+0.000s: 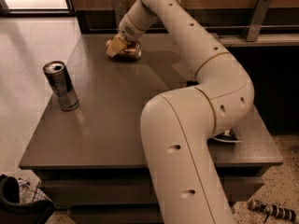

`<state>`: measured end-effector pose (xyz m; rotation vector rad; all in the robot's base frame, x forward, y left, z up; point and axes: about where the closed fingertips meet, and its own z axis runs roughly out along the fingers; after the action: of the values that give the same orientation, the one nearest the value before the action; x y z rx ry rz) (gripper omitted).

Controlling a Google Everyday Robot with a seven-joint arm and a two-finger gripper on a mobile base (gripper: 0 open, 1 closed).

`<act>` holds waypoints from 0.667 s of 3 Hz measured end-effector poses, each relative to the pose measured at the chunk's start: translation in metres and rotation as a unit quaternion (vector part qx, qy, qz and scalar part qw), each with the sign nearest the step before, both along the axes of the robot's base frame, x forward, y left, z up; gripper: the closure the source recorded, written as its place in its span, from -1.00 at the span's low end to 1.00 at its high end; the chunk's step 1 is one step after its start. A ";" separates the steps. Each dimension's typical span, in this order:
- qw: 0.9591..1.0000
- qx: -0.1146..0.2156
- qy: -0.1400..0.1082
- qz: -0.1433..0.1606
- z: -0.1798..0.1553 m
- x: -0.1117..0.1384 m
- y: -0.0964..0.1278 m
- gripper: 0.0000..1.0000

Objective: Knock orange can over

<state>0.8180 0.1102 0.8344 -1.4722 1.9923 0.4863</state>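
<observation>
The orange can (129,50) lies on its side at the far middle of the grey table (112,120), its golden body partly hidden behind my gripper. My gripper (115,47) is right against the can's left end, low over the table top. The white arm reaches from the lower right, bends at the right, and stretches across to the far side.
A taller slim silver-and-dark can (61,86) stands upright near the table's left edge. A dark flat object (228,135) lies at the right edge, half hidden by the arm. A wooden wall and metal bracket (254,17) back the table. Clutter sits on the floor at both lower corners.
</observation>
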 end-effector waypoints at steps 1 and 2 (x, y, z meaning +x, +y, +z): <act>1.000 0.000 0.001 0.001 -0.001 0.000 0.001 -0.69; 1.000 0.000 0.001 0.001 0.000 0.000 0.001 -1.00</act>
<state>0.8180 0.1113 0.8341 -1.4740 1.9931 0.4880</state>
